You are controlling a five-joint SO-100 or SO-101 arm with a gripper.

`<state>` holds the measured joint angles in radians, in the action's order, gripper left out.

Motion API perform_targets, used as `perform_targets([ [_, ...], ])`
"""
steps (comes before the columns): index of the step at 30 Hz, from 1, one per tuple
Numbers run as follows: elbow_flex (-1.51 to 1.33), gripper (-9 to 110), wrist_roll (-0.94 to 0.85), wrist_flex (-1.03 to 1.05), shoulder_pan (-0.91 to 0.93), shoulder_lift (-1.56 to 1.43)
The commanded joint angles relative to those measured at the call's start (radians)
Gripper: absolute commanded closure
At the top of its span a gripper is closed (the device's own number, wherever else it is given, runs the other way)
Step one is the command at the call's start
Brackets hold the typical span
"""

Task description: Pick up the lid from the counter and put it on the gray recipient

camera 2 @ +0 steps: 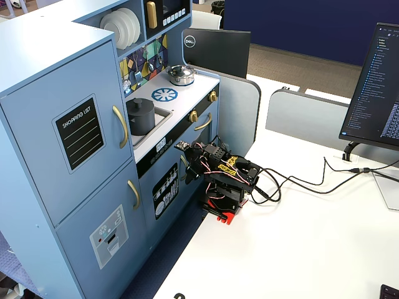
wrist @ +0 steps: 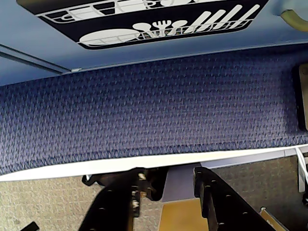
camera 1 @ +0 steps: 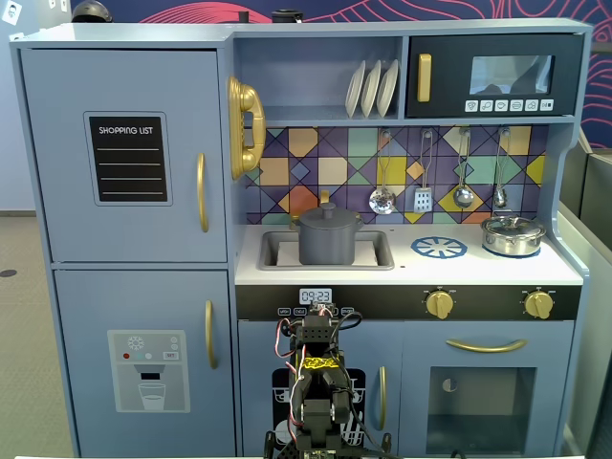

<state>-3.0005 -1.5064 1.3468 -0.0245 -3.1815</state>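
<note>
My end effector [wrist: 166,192] sits at the bottom of the wrist view, its two black fingers [wrist: 219,202] parted with nothing between them, above a band of blue carpet [wrist: 154,115]. My arm [camera 2: 224,177] is folded low on the white tabletop [camera 2: 299,237], just beside the toy kitchen's lower front, near the dishwasher door [camera 1: 368,382] with its printed rack of dishes. Higher up, in both fixed views, the gray recipient [camera 1: 329,239] stands upright in the sink [camera 1: 268,251], and the lid [camera 1: 328,212] rests on top of it, knob up. To the right on the counter lies a blue burner ring [camera 1: 439,248], then a shiny steel pot [camera 1: 513,234]. White plates [camera 1: 372,88] stand on the shelf above.
</note>
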Motion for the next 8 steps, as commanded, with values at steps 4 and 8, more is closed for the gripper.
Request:
perform_targets([
  [4,0.000,94,-0.003,0.183,0.009,0.003],
  [8,0.000,94,-0.003,0.183,0.009,0.003],
])
